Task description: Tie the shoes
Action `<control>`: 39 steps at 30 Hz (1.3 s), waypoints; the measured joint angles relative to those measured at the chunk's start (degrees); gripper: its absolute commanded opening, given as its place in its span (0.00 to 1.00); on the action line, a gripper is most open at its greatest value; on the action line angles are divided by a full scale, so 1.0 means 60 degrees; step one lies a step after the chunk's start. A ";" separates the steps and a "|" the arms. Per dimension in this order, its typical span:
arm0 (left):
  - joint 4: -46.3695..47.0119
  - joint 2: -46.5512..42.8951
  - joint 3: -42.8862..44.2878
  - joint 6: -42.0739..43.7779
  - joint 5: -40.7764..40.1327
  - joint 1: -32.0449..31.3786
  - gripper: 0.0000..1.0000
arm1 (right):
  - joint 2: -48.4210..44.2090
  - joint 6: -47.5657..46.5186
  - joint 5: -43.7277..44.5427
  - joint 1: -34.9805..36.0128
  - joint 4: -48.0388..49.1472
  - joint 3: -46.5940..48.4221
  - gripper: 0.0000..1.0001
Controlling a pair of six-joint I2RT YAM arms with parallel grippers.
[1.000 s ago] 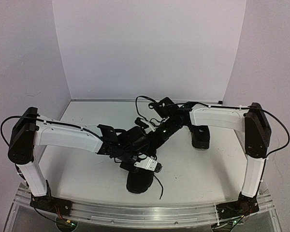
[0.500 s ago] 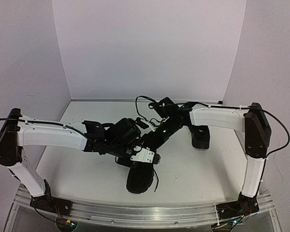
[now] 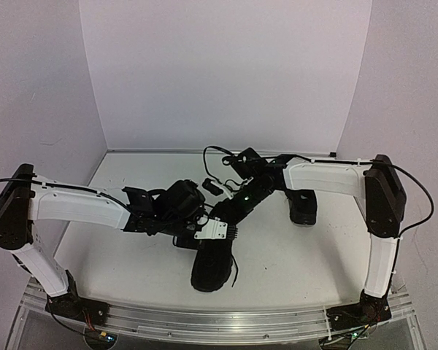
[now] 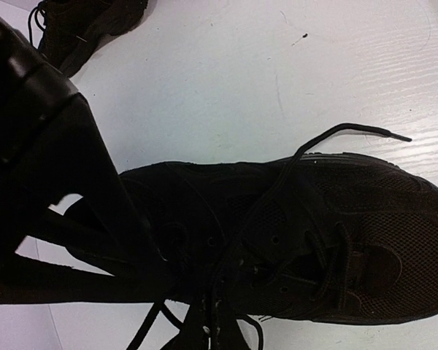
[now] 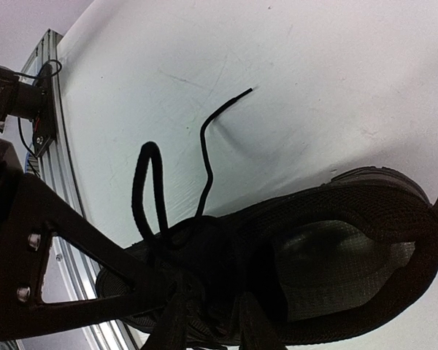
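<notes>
Under both sets of fingertips lies the matte black low lace-up shoe (image 3: pixel 208 270), resting on the white tabletop (image 3: pixel 292 248); both of your arms meet over it. Your left gripper (image 4: pixel 164 283) has its fingers pressed together right over the shoe's lacing, at the tongue. Thin black lace strands (image 4: pixel 204 321) run out from just beneath the tips, but black on black hides whether any strand is pinched between them. Ahead of those fingers the shoe's mesh toe (image 4: pixel 379 248) stretches away, and one loose lace end (image 4: pixel 365 131) arcs off the shoe's side over the table.

Your right gripper (image 5: pixel 171 286) points at the same lacing from the other side. Its fingertips are lost against the black upper, so you cannot tell whether they stand apart or closed. Just above those tips a lace loop (image 5: pixel 150 182) stands upright. Beyond the right fingers the shoe's opening shows its pale green insole (image 5: pixel 336 270).

Well apart from both grippers, beside the right arm, sits the second matte black shoe (image 3: pixel 304 208), touched by neither.
</notes>
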 measured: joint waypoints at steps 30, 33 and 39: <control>0.0629 0.0003 -0.0080 -0.0608 -0.0444 0.0128 0.00 | -0.0288 0.0142 -0.0010 -0.0124 0.0080 -0.0262 0.00; 0.0627 0.0133 -0.0080 -0.0615 -0.0425 0.0151 0.00 | -0.0350 0.0177 -0.0011 -0.0127 0.0130 -0.0392 0.00; 0.0770 0.0448 -0.0080 -0.0819 -0.0430 0.0171 0.00 | -0.0404 0.0236 -0.0016 -0.0172 0.0292 -0.0554 0.00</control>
